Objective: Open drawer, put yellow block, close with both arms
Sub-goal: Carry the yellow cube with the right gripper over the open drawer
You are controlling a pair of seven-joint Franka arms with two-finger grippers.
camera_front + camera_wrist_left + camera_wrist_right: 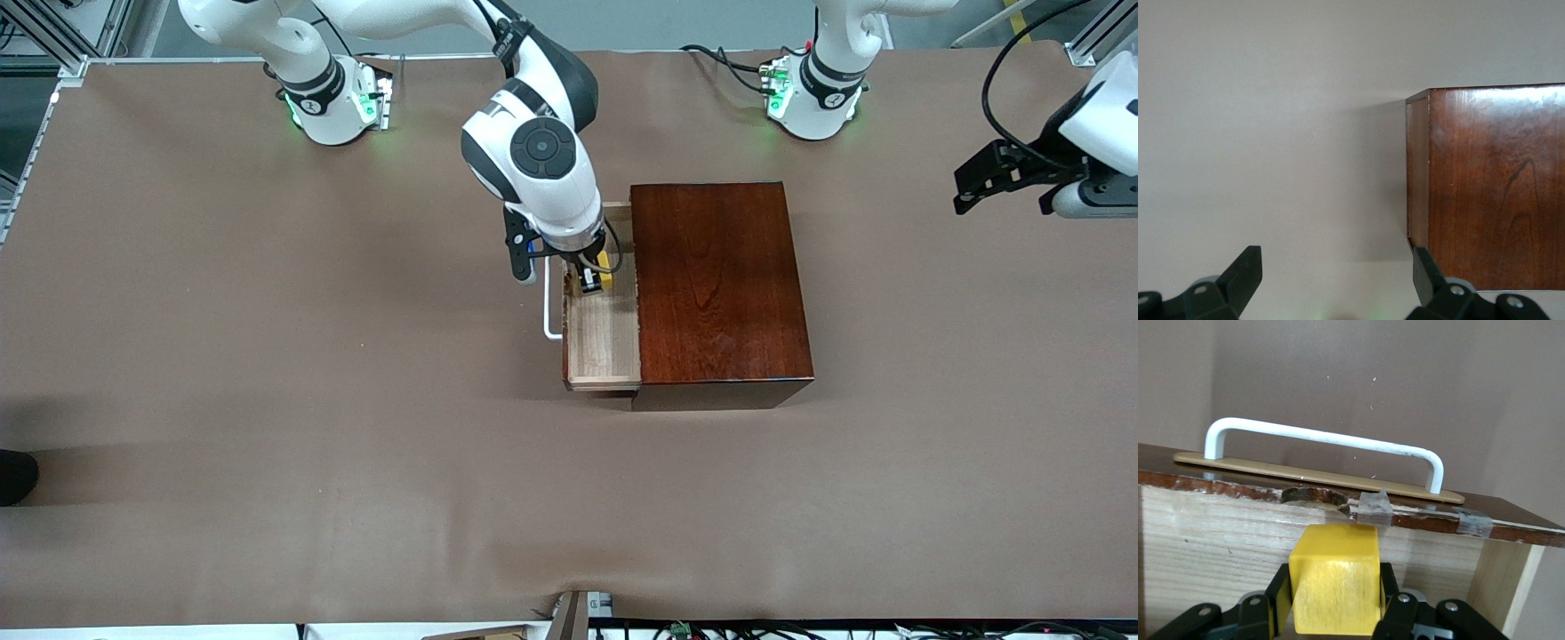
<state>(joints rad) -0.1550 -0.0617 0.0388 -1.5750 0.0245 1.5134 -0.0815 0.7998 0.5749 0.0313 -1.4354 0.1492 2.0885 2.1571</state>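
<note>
The drawer (605,351) stands pulled out of the dark reddish-brown box (718,284), its light wood tray showing toward the right arm's end, with the white handle (551,311) (1325,440) on its front. My right gripper (597,277) (1335,600) hangs inside the open tray, shut on the yellow block (605,267) (1335,580), which fills the space between its fingers. My left gripper (973,182) (1335,280) is open with nothing in it, up in the air at the left arm's end of the table, looking at the box's side (1491,187).
Brown paper covers the table (267,356). The two green-lit arm bases (338,102) (813,93) stand along the edge farthest from the front camera. A dark object (16,476) sits at the table's edge at the right arm's end.
</note>
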